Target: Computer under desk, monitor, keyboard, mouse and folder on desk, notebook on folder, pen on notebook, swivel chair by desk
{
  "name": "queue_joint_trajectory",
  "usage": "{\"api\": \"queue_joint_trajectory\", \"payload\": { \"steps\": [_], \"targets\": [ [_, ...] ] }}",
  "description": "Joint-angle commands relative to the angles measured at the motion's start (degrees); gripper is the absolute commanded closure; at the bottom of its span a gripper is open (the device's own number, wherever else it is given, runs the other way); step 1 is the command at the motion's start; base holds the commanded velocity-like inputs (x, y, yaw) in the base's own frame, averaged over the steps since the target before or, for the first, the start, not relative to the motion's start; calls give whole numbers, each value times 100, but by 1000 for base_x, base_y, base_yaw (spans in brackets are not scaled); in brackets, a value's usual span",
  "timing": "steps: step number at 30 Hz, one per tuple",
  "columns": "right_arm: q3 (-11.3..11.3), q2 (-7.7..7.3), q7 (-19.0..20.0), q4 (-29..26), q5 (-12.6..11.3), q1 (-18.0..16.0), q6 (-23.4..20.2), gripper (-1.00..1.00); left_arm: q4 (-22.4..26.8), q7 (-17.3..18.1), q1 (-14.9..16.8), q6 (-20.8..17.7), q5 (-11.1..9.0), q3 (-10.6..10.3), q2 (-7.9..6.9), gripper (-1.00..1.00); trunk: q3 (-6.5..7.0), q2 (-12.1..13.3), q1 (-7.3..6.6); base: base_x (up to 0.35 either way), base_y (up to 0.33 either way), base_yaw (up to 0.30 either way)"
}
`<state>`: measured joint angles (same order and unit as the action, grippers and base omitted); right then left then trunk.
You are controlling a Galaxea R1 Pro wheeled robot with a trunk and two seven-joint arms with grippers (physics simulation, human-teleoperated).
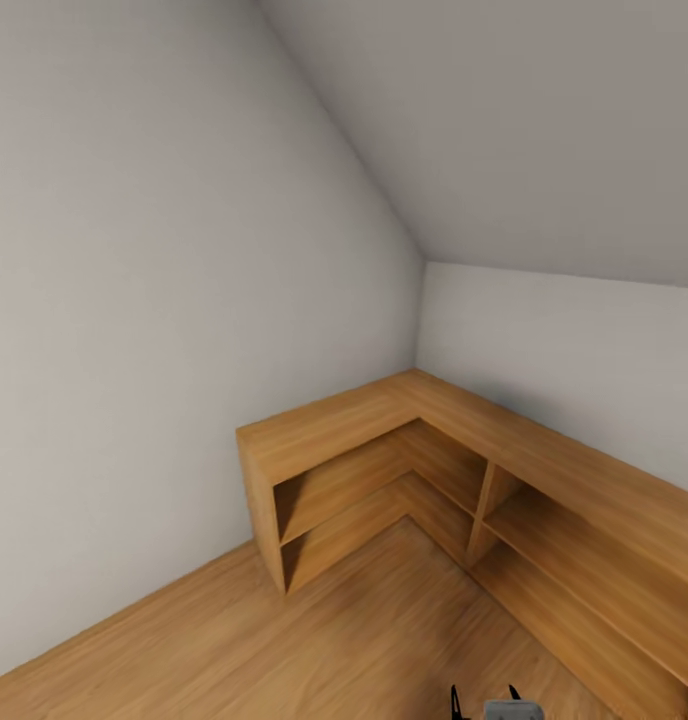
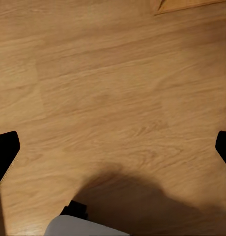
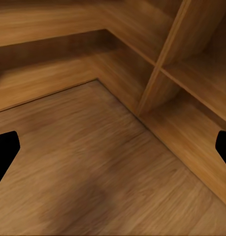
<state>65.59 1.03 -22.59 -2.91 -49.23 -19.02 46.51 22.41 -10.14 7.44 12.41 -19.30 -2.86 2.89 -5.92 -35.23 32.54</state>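
I face a room corner; the desk, swivel chair and the other task things are out of view. My left gripper (image 2: 113, 152) hangs open over bare wood floor (image 2: 113, 88), its black fingertips (image 2: 4, 152) far apart at the frame edges with nothing between them. My right gripper (image 3: 113, 150) is open too, empty, its fingertips (image 3: 4, 150) wide apart. It points at the floor in front of the low cabinet's inner corner (image 3: 142, 105).
A low light-wood L-shaped cabinet (image 1: 384, 420) with open shelves fills the corner, against white walls (image 1: 134, 300) under a sloped ceiling. Wood floor (image 1: 284, 640) lies in front. A piece of my arm (image 1: 504, 708) shows at the head view's lower edge.
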Motion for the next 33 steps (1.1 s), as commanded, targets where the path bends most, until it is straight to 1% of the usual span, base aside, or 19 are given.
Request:
{"api": "queue_joint_trajectory", "payload": {
  "steps": [1,5,14,26,33],
  "targets": [
    [49,2,-51,1,-3,-5,-2,-100,0,-32,3,20,-30,-31,-2,-100,-12,-8,3,170,242,-246],
    [56,0,-25,5,4,-5,-11,-100,0,-32,3,33,-21,-43,3,-100,-15,-8,3,233,192,-275],
    [59,-21,7,47,9,-5,-35,-100,-8,-32,3,59,-12,-61,12,-100,-16,-8,3,307,16,-296],
    [60,-24,7,54,9,-5,-37,-100,-9,-32,3,63,-13,-57,27,-100,-16,-8,3,58,1,-299],
    [59,-24,9,54,7,-5,-40,-100,-9,-32,3,60,-13,-58,28,-100,-16,-8,3,265,51,-300]
  ]
}}
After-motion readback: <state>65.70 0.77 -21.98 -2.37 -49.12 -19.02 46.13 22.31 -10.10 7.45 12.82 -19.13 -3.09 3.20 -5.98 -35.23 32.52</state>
